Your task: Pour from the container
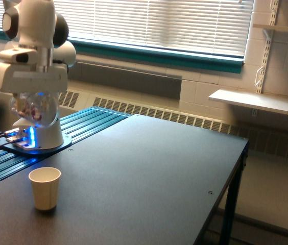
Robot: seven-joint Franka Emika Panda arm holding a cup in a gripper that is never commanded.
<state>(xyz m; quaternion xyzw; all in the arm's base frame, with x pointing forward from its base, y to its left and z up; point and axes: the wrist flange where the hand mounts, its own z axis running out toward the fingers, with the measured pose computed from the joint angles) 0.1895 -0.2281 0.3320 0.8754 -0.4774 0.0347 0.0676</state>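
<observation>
Container (33, 108) hangs clamped just beneath the claw (31, 93), above the table (149, 168).

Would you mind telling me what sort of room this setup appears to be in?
Probably a lab or classroom-type room: painted block walls, a wide window with blinds, bracket-mounted wall shelves, and a robot arm mounted beside a dark table holding a paper cup.

Window blinds (174, 23) (closed), wall shelf (259, 102), dark table (149, 178).

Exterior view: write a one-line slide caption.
Franka arm's pincer holds a clear container of pinkish pieces behind a cream paper cup on the dark table.
</observation>
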